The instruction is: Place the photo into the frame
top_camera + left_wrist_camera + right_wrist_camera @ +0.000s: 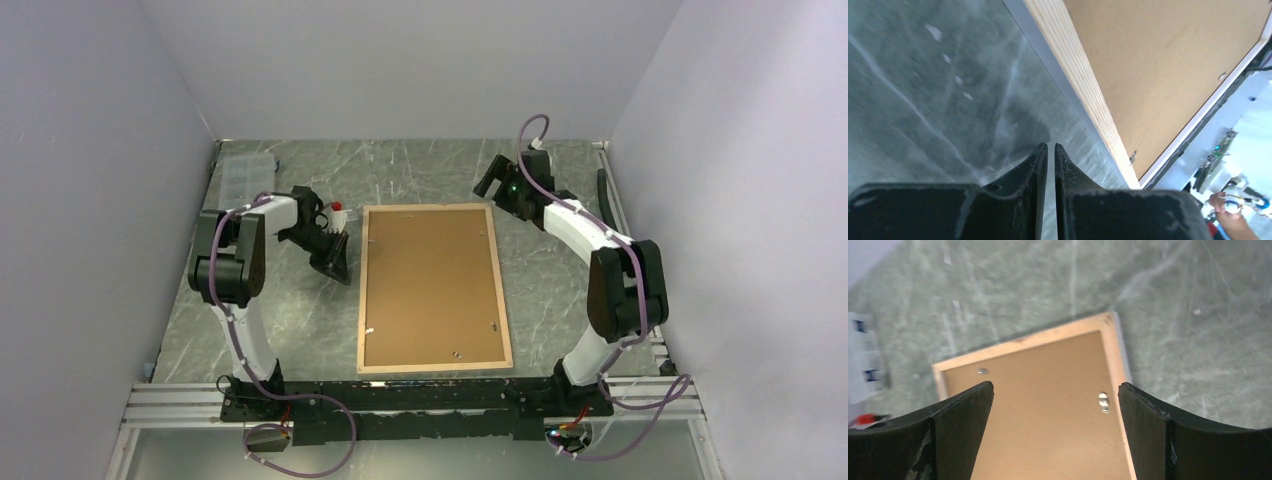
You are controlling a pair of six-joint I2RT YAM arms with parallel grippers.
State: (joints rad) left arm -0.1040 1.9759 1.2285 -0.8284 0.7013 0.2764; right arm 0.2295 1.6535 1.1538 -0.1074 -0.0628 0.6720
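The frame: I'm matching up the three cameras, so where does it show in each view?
Top external: the frame lies flat, back up, in the middle of the picture.
Left wrist: one long wooden edge of it runs diagonally from top centre to lower right.
Right wrist: one short end of it spans the middle, continuing off the bottom.
Shared landmark: the brown backing board inside it shows in all three.

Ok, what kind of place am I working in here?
Likely a lab robot cell: plain white walls box in a marbled grey tabletop, with an aluminium mounting rail along its near edge.
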